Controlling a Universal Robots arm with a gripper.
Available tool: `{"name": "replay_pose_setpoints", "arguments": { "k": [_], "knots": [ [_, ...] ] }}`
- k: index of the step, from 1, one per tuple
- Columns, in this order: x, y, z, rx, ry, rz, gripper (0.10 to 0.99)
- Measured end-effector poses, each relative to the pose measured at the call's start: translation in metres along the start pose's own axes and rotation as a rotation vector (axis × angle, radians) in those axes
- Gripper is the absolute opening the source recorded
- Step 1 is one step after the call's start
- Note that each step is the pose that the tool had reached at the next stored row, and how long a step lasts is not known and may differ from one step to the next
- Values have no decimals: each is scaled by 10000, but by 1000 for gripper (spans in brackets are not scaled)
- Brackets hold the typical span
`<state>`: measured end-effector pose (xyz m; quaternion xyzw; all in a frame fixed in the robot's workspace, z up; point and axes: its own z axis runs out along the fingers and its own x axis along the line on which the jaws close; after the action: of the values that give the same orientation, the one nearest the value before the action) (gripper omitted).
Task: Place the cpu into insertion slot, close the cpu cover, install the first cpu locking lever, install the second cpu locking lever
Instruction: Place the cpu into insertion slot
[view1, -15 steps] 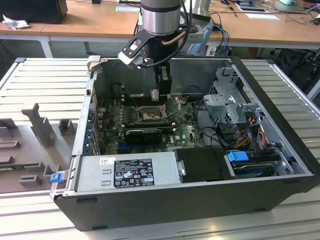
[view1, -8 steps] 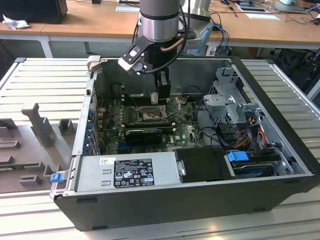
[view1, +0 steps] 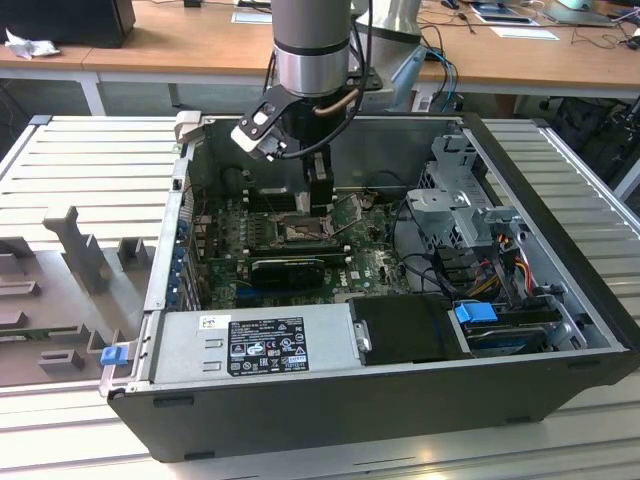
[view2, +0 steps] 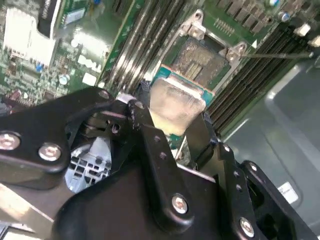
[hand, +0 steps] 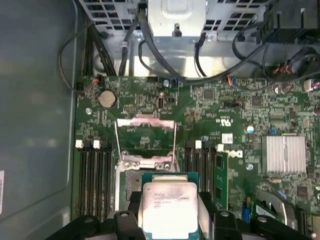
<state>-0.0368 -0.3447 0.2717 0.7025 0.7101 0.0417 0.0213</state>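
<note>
The cpu (hand: 167, 202) has a pale silvery face with a green edge. My gripper (hand: 167, 222) is shut on it, one black finger on each side. In the second wrist view the cpu (view2: 176, 106) hangs just in front of the insertion slot (view2: 202, 57), a dark square socket with a silver rim. In the first wrist view it covers most of the insertion slot (hand: 131, 176). The cpu cover (hand: 146, 131) stands flipped open behind the socket. In the exterior view my gripper (view1: 318, 195) hangs inside the open computer case, right above the insertion slot (view1: 298, 232), with the cpu cover (view1: 352, 210) raised beside it.
Black memory slots (hand: 95, 175) flank the socket on both sides. A silver heatsink (hand: 285, 154) sits on the green board. The drive cage (view1: 455, 200) and loose cables (view1: 500, 260) fill the case at the exterior view's right. The power supply (view1: 250, 345) lies along the near wall.
</note>
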Motion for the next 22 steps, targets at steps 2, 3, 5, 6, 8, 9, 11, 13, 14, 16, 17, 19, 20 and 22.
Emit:
{"name": "replay_pose_setpoints", "arguments": {
  "k": [2, 3, 5, 6, 8, 9, 11, 13, 14, 16, 17, 19, 20, 22],
  "knots": [
    [28, -42, 65, 1, -2, 2, 525],
    [46, -44, 88, 0, -1, 2, 525],
    [73, -57, 125, 0, 7, -12, 525],
    [84, -64, 144, 1, 10, -24, 525],
    [108, -75, 214, 1, 13, -37, 525],
    [113, -78, 242, 1, 13, -38, 525],
    [115, -82, 281, 2, 18, -40, 525],
    [114, -92, 321, 0, 30, -36, 525],
    [114, -95, 330, 1, 31, -37, 525],
    [113, -108, 335, 2, 28, -27, 525],
    [116, -119, 340, -1, 29, -2, 525],
    [120, -127, 364, -2, 21, 74, 525],
    [122, -128, 381, -3, 21, 76, 525],
    [126, -131, 405, -3, 22, 77, 525]
  ]
}}
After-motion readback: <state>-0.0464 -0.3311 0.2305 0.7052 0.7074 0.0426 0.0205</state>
